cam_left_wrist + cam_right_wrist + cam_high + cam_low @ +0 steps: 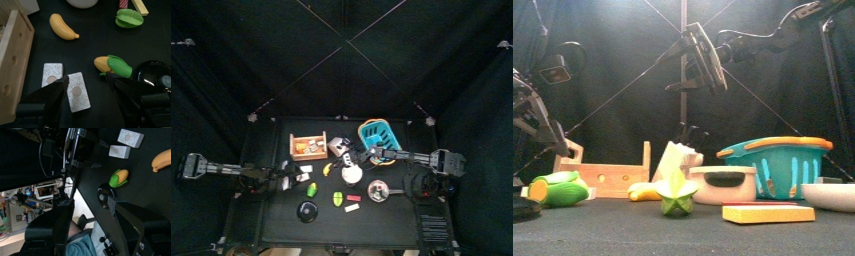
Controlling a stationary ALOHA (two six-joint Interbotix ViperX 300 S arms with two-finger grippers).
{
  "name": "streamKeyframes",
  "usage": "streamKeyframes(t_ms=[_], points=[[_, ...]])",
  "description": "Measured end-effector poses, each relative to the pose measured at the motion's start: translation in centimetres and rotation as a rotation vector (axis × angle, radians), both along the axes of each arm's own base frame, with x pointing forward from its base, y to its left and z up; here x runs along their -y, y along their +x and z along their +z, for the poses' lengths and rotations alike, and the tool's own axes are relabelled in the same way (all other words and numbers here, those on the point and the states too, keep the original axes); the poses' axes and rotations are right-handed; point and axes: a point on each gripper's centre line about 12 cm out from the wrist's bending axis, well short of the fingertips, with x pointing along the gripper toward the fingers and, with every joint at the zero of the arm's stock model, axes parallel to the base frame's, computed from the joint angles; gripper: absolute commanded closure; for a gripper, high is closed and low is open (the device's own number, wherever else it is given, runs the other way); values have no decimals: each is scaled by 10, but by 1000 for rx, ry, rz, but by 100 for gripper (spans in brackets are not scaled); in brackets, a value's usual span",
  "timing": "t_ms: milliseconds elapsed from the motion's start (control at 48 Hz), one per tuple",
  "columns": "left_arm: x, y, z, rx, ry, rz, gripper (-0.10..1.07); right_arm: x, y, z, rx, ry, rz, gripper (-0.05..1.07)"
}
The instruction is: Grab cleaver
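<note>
On black table (392, 215), wooden crate (309, 146), curtains (251, 50)

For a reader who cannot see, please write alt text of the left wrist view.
Two open black jaws of the left gripper hover over two pale speckled thick blocks on the black table. Around them lie a yellow banana, a corn cob and a wooden crate.
</note>
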Motion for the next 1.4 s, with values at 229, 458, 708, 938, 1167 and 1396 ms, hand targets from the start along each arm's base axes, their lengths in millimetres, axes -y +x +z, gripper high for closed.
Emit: streamKeyframes(t_ms=[229, 458, 708, 938, 1167, 1396], points=[[0, 0, 0, -2, 1, -1, 3, 0, 0, 0, -1, 2, 1, 13], [0, 0, 0, -1, -1, -1, 3, -1, 0, 1, 1, 1, 2, 14], [0, 0, 0, -1, -3, 0, 3, 0, 0, 0, 0, 1, -1, 14], [0, 0, 0, -1, -10, 8, 3, -1, 0, 1, 1, 0, 3, 14], [0, 0, -1, -2, -12, 9, 3, -3, 0, 0, 2, 4, 0, 14], [0, 0, -1, -4, -10, 8, 3, -145, -118, -131, -280, -66, -209, 14]])
